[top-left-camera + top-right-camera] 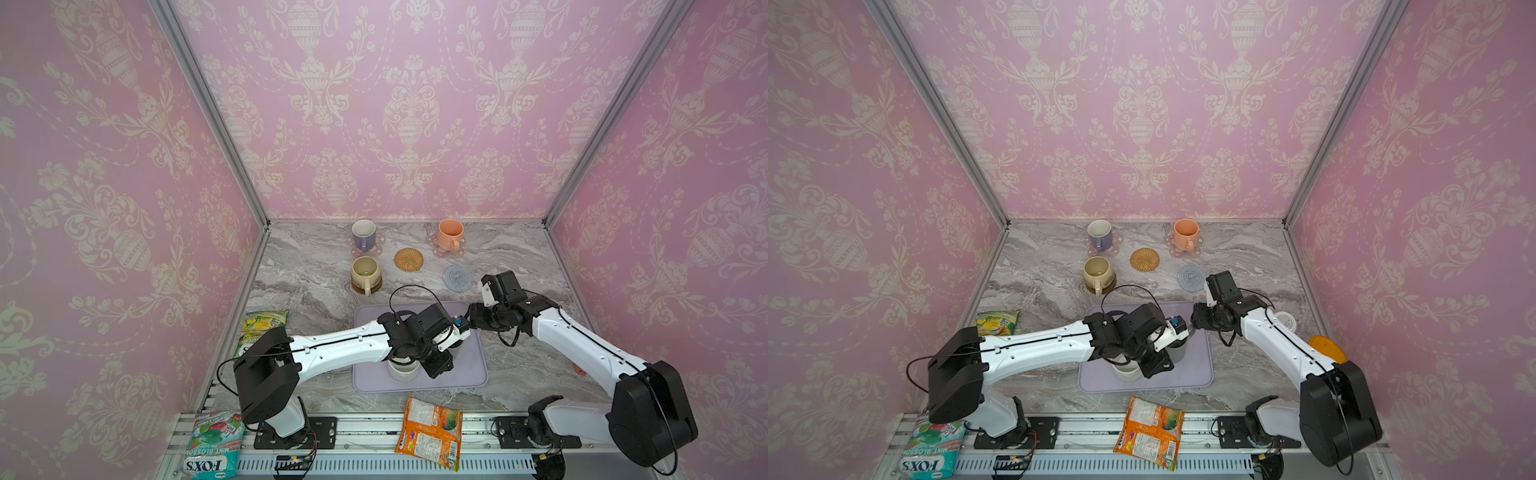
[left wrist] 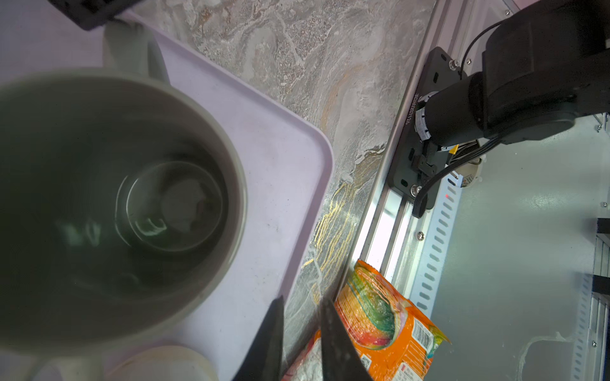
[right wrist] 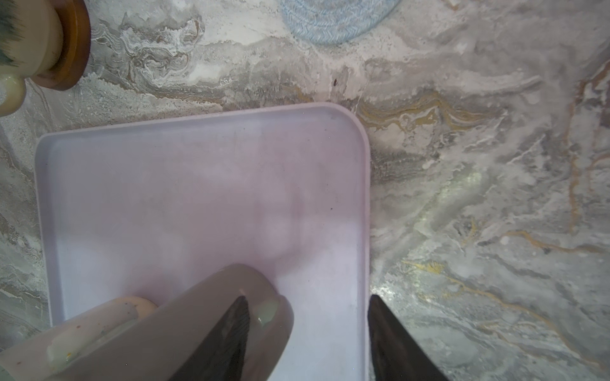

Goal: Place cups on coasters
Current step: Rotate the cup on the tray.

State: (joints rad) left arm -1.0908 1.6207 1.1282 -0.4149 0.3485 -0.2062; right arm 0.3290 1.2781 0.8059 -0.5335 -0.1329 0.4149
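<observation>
On the lavender tray stand a dark grey cup and a speckled white cup. My left gripper hovers over the tray's front corner beside the grey cup, jaws nearly together with nothing between them. My right gripper is open at the grey cup's handle, one finger against it. A lavender cup and a peach cup sit on pink flower coasters. A beige cup stands on the brown coaster. The rattan coaster and grey-blue coaster are bare.
An orange snack bag lies at the table's front edge, a yellow-green bag at the left and a Fox's bag at the front left. A white lid and an orange lid lie behind the right arm. Pink walls enclose three sides.
</observation>
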